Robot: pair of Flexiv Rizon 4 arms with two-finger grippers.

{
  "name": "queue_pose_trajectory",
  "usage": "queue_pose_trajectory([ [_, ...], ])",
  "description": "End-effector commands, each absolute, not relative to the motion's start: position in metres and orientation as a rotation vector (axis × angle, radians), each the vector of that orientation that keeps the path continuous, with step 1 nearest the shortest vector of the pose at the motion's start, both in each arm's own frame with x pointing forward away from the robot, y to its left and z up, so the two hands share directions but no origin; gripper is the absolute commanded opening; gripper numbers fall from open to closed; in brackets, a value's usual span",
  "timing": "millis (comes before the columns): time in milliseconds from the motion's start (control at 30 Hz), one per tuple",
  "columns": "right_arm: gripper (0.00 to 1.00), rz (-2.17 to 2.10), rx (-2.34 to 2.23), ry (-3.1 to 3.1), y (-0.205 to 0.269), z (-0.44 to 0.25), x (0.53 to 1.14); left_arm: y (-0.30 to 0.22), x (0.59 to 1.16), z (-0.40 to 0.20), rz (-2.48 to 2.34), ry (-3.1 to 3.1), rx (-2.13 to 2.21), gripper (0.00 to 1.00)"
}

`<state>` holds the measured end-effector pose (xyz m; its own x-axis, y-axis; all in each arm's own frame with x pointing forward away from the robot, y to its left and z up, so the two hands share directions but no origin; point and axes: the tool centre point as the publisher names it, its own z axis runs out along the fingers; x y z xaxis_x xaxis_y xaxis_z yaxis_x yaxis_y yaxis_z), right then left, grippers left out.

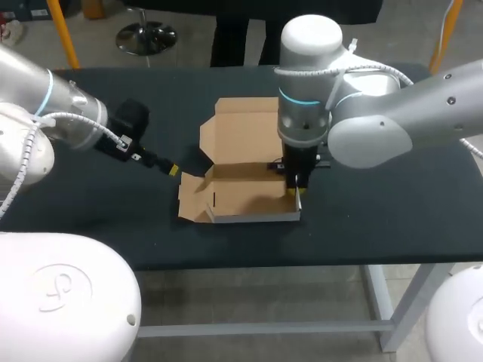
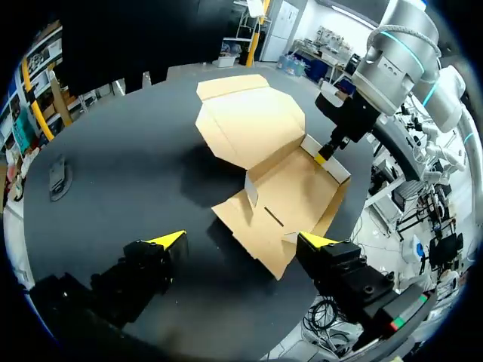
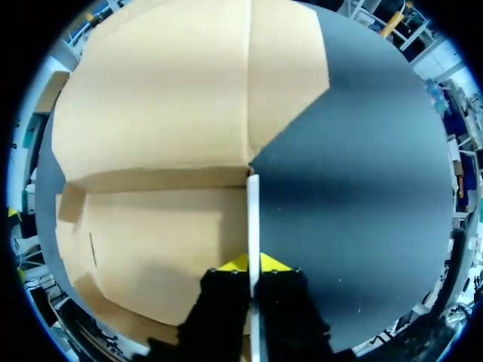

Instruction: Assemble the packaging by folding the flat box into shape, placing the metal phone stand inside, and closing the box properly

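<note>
R hand (image 3: 253, 264) pinching upright side wall of cardboard box (image 1: 245, 139), L hand (image 2: 243, 239) spread wide at opp. end

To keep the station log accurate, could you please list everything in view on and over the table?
cardboard box: one, brown, middle of the table, partly folded, lid lying open toward the far side, right side wall upright.
small flat object: one, dark grey, on the table, apart from the box; too small to identify.
table: one, black top, carrying the box.
left gripper: one, black with yellow tips, open, low by the box's left flaps.
right gripper: one, black with yellow tips, shut on the box's upright right side wall.
</note>
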<state>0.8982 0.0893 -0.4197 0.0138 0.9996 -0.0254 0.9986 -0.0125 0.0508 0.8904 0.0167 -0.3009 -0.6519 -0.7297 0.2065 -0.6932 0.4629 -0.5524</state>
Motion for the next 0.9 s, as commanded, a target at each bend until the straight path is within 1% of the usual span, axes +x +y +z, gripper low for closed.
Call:
queue_pose_trajectory([
  [33,0.0,0.023,2.198,2.17,0.089,-0.419,0.899,0.012,0.889,-0.298,-0.402,1.941,-2.048,1.0],
  [167,0.0,0.023,2.198,2.17,0.089,-0.419,0.899,0.012,0.905,-0.303,-0.378,1.839,-2.323,1.0],
  [333,0.0,0.023,2.198,2.17,0.089,-0.419,0.899,0.015,0.908,-0.31,-0.427,1.852,-2.455,1.0],
  [633,0.0,0.023,2.198,2.17,0.089,-0.419,0.899,0.021,0.922,-0.339,-0.468,2.057,-2.494,1.0],
  [867,0.0,0.023,2.198,2.17,0.089,-0.419,0.899,0.021,0.922,-0.345,-0.564,2.158,-2.47,1.0],
  [900,0.0,0.023,2.198,2.17,0.089,-0.419,0.899,0.02,0.921,-0.346,-0.571,2.182,-2.456,0.98],
])
